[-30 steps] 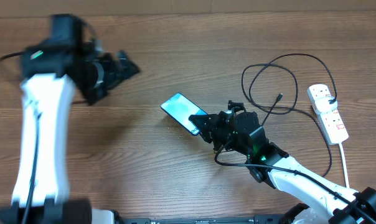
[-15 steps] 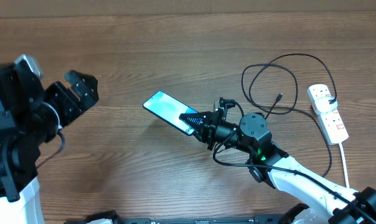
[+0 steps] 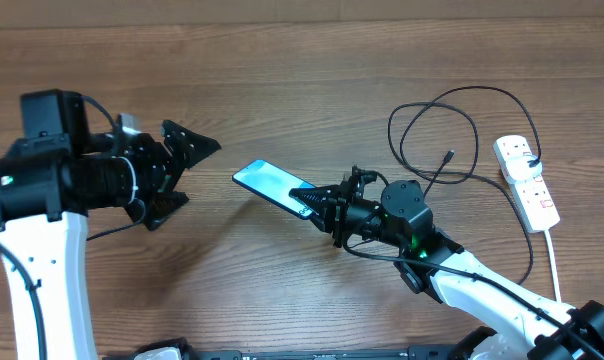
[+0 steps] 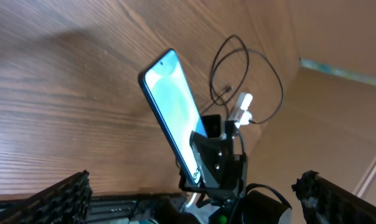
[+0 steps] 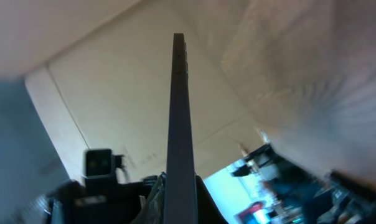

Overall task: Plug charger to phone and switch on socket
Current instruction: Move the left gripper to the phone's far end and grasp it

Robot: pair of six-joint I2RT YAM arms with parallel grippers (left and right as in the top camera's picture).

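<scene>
My right gripper (image 3: 317, 200) is shut on the near end of the phone (image 3: 267, 182) and holds it tilted, screen up, over the table's middle. In the right wrist view the phone (image 5: 178, 118) shows edge-on between the fingers (image 5: 157, 196). My left gripper (image 3: 197, 172) is open and empty, a short way left of the phone and pointing at it. In the left wrist view the phone (image 4: 172, 106) stands ahead between my open fingers (image 4: 57, 199). The charger (image 3: 437, 125) lies looped at the right, its tip (image 3: 450, 155) free. The socket (image 3: 527, 180) lies at the far right with a red switch (image 3: 548, 206).
The strip's white cord (image 3: 555, 265) runs toward the front edge at the right. The right arm (image 3: 482, 285) crosses the front right of the wooden table (image 3: 282, 80). A cardboard wall (image 4: 337, 112) stands beyond the table.
My left arm has turned, bringing its open gripper a little toward the front to face the phone. My right gripper has rolled and carried the phone a little leftward.
</scene>
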